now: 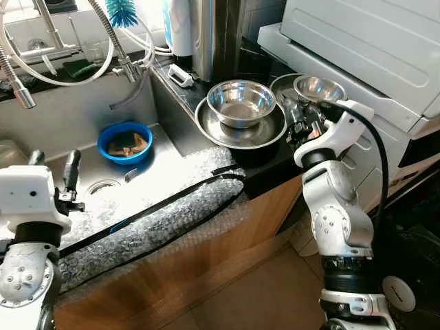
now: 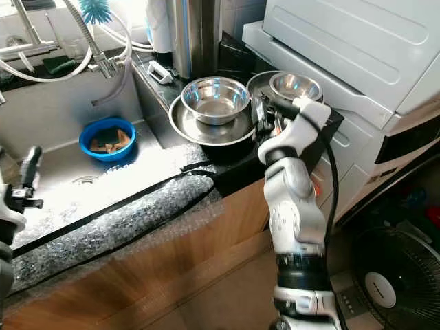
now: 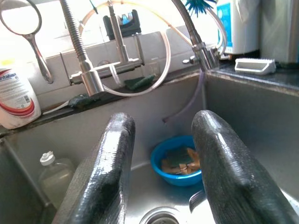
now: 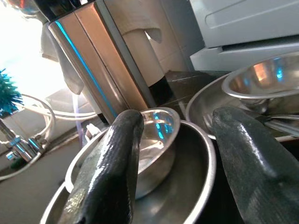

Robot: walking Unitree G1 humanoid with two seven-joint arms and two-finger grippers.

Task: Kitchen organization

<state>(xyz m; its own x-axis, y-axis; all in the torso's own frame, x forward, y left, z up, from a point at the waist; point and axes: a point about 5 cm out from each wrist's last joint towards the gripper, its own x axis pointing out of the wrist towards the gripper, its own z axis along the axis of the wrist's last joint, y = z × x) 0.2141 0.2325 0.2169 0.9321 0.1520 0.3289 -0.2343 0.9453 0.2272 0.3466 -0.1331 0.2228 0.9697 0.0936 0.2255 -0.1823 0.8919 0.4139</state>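
A small steel bowl [image 1: 240,103] sits inside a wider steel pan [image 1: 256,137] on the dark counter right of the sink. Behind it to the right, a second steel bowl [image 1: 320,88] rests on another steel dish [image 4: 205,105]. My right gripper [image 1: 300,122] is open just right of the wide pan, its fingers [image 4: 119,154] pointing across the pan's rim at the small bowl [image 4: 156,135]. In the sink basin lies a blue bowl [image 1: 125,142] holding sponges. My left gripper [image 1: 53,165] hovers open over the sink's front, empty, facing the blue bowl [image 3: 180,161].
Bubble wrap [image 1: 158,220] and a black strip cover the sink's front edge. Faucets and hoses [image 1: 117,48] stand behind the basin. A tall steel cylinder [image 1: 214,34] and a white appliance [image 1: 371,48] crowd the counter. A clear bottle [image 3: 53,172] lies in the sink. A fan [image 2: 381,289] stands on the floor at the right.
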